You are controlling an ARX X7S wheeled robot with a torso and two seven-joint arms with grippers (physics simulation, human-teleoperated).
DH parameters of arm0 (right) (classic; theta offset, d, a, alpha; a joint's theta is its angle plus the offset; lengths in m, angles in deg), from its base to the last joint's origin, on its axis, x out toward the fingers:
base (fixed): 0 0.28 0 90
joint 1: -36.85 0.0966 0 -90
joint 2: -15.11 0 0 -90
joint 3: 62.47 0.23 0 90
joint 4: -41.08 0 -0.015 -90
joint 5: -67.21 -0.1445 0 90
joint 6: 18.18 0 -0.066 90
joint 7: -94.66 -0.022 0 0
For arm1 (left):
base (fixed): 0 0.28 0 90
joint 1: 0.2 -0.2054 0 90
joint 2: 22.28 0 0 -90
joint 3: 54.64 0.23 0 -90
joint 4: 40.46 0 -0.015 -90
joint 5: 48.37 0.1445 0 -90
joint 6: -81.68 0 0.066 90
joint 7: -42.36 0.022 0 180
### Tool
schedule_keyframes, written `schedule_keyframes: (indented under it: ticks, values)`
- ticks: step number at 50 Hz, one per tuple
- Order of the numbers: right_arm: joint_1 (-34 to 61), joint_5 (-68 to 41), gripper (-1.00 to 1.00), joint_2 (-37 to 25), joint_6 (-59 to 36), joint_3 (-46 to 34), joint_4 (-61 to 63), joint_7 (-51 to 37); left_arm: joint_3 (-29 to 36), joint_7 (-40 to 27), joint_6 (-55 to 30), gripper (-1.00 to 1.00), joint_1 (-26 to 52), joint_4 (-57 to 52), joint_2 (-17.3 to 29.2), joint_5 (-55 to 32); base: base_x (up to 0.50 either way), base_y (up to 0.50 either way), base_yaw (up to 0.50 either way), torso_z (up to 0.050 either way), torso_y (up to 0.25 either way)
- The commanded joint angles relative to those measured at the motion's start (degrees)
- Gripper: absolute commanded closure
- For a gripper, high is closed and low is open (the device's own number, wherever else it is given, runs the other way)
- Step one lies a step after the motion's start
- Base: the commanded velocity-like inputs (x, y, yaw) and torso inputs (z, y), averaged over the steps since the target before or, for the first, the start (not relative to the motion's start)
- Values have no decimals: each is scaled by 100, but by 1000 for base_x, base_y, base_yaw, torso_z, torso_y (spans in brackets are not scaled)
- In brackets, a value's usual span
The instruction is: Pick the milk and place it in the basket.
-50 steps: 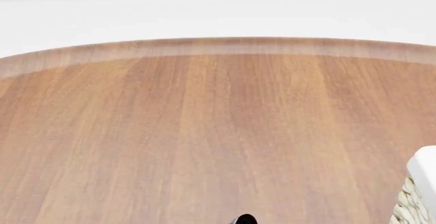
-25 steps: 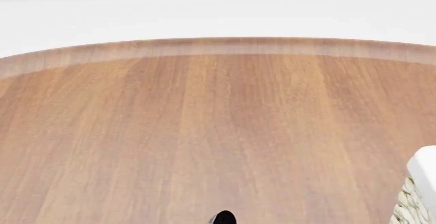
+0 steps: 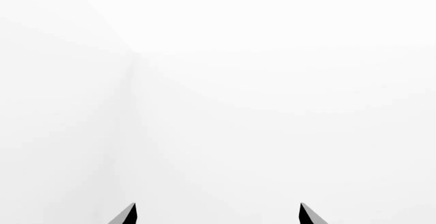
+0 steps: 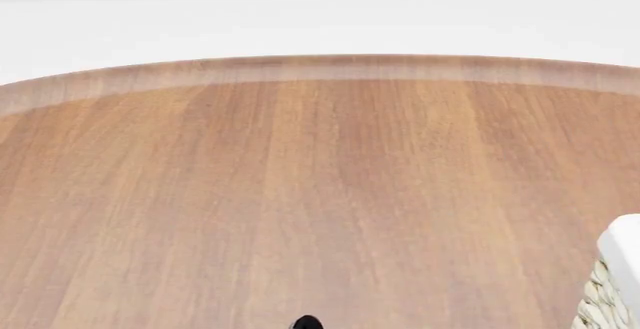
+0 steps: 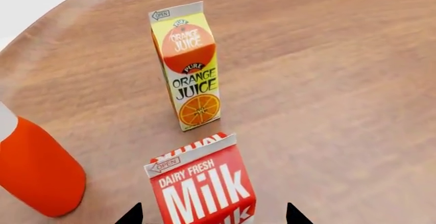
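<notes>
Since a second ago, the small dark tip point(image 4: 307, 322) at the bottom edge of the head view has slid leftward, while the bench and basket corner sit unchanged. Which arm that tip belongs to cannot be told.

Right tool point(image 5: 212, 215): its two dark fingertips point(image 5: 131, 216) stand wide apart, one on either side of the milk point(image 5: 204, 185), and no contact shows. The milk stands upright on the wooden bench point(image 5: 327, 91), its red face with white lettering toward the camera. Just beyond it stands the orange juice carton point(image 5: 186, 65), upright and apart from the milk. Off to one side is an orange bottle point(image 5: 35, 170).

Left tool point(image 3: 216, 215): fingertips spread wide, nothing between them, facing plain white.

From the head camera, only a corner of the basket point(image 4: 608, 295) shows at the right edge of the bench.
</notes>
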Motion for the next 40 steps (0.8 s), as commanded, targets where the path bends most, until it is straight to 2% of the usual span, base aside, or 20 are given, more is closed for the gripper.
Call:
schedule_keyframes:
  ticks: [1, 40]
  values:
    - [61, 111, -100, 141, 72, -145, -268, 86, 17, -6, 21, -100, -2, 15, 7, -3, 0, 0, 0, 0, 0]
    - [160, 308, -100, 447, 271, -402, -967, 218, 36, -51, 72, -100, -29, 32, 47, -19, 0, 0, 0, 0, 0]
